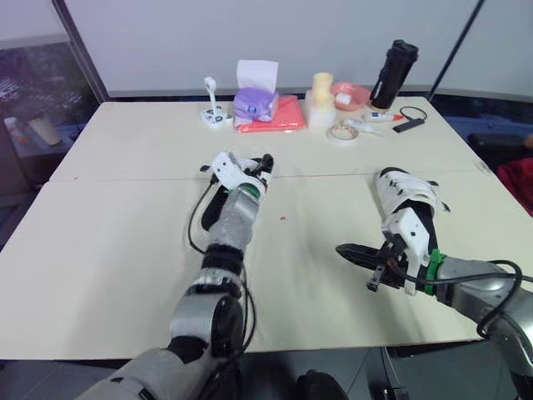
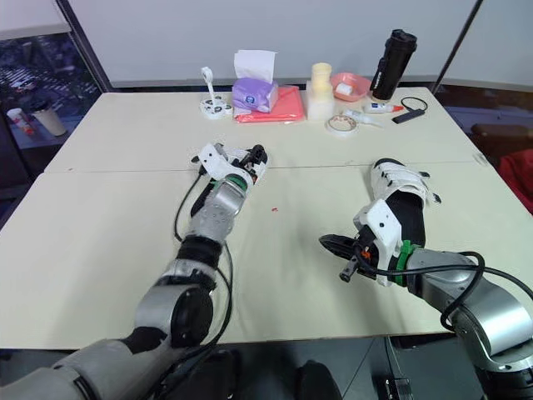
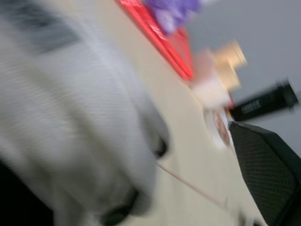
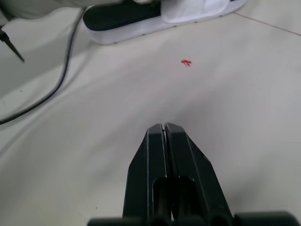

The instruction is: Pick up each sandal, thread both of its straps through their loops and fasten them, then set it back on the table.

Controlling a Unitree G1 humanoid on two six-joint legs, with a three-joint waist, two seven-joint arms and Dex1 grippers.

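One sandal (image 4: 123, 17), black-soled with white straps, lies mid-table under my left forearm. Its white strap (image 3: 84, 117) sits blurred and very close to the left wrist camera. My left gripper (image 1: 263, 164) is right at this sandal. One black finger (image 3: 268, 174) stands far off to the side, so the gripper is open. The other sandal (image 1: 405, 197) lies flat on the right, toe pointing away. My right gripper (image 1: 355, 252) hovers low over bare table, just near and left of that sandal, shut on nothing.
Along the table's far edge stand a purple tissue pack (image 1: 255, 102) on a red folder (image 1: 279, 117), a small white stand (image 1: 215, 112), cream cups (image 1: 321, 100), a pink bowl (image 1: 350, 94), a tape roll (image 1: 342, 132) and a black bottle (image 1: 394, 73). A red speck (image 1: 284, 217) lies between the sandals.
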